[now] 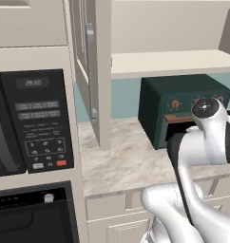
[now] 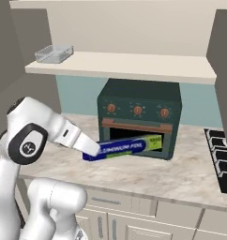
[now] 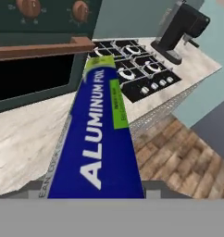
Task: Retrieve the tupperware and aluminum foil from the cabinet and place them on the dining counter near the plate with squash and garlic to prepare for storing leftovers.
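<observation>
The aluminum foil (image 2: 127,147) carton, blue with a green end, is held level above the wall counter (image 2: 148,176), its far end pointing past the front of the dark green toaster oven (image 2: 139,117), toward the stove. The gripper (image 2: 89,149) is clamped on the carton's near end. The tupperware (image 2: 54,54) sits on the open cabinet (image 2: 120,65) shelf above. To carry well, the robot should keep the long carton horizontal and clear of the oven's handle while swinging away, since an end grip lets the far tip sag or twist. The stove (image 3: 137,69) lies beyond.
</observation>
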